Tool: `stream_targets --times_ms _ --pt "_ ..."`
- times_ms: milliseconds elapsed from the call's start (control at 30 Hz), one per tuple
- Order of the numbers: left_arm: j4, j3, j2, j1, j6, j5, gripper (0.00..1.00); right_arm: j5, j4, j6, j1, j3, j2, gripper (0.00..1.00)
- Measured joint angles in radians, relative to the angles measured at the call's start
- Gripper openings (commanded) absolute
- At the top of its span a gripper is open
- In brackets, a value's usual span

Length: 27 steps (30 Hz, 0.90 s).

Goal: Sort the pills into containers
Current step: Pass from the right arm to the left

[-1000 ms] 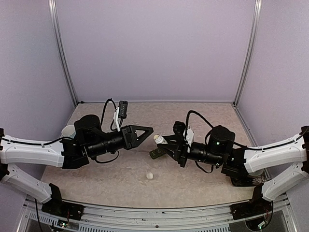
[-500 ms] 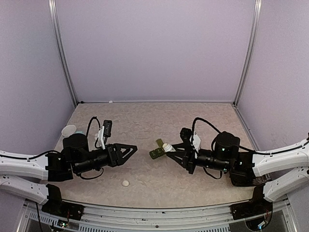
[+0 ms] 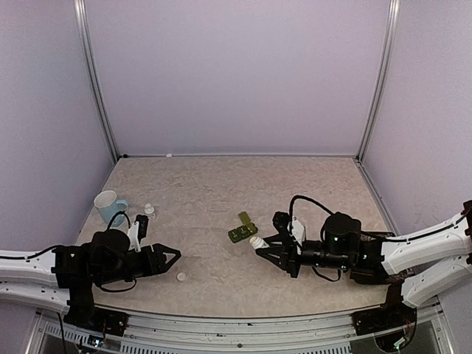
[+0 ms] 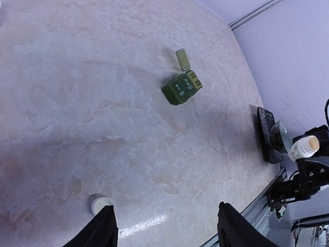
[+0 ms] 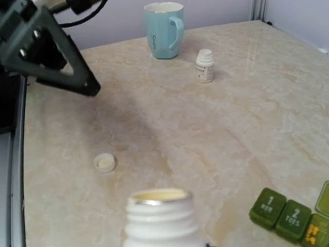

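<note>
Step in hand looks like the pour: right jaws are clamped on an uncapped white bottle (image 3: 258, 241), held just beside the pill box (image 3: 241, 231). The box sits mid-counter (image 3: 221, 184), well right of the mug (image 3: 109, 203) and the small capped bottle (image 3: 150, 212). Its end lid (image 3: 245, 219) is flipped up, and the right wrist view shows yellow pills (image 5: 311, 234) in that open cell (cells marked 1 and 2 look shut). Left jaws stand apart with nothing between them, low over the counter near the loose cap (image 3: 181, 277). Next move, my read: get the bottle mouth over an open cell and tip slowly, since the cells are small and spill is the risk. The shut lids probably need opening first, likely a left-arm job
</note>
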Motion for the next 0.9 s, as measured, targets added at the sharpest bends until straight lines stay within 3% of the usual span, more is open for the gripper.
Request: stream_targets --times_ms 367,500,700,900 --pt "-0.039 -0.066 0.136 -0.011 -0.059 0.002 0.65 -0.025 0.041 -0.023 0.002 0.013 0.051 0.00" --pt "-0.003 -0.067 0.193 -0.012 -0.052 0.006 0.70 -0.026 0.101 -0.027 0.003 -0.004 0.071 0.00" --pt "0.172 -0.065 0.150 -0.025 0.042 0.021 0.81 -0.068 0.206 -0.042 0.003 -0.037 0.153 0.00" --pt "0.324 0.075 0.244 -0.026 0.199 0.103 0.79 -0.124 0.261 -0.045 0.004 -0.034 0.245 0.00"
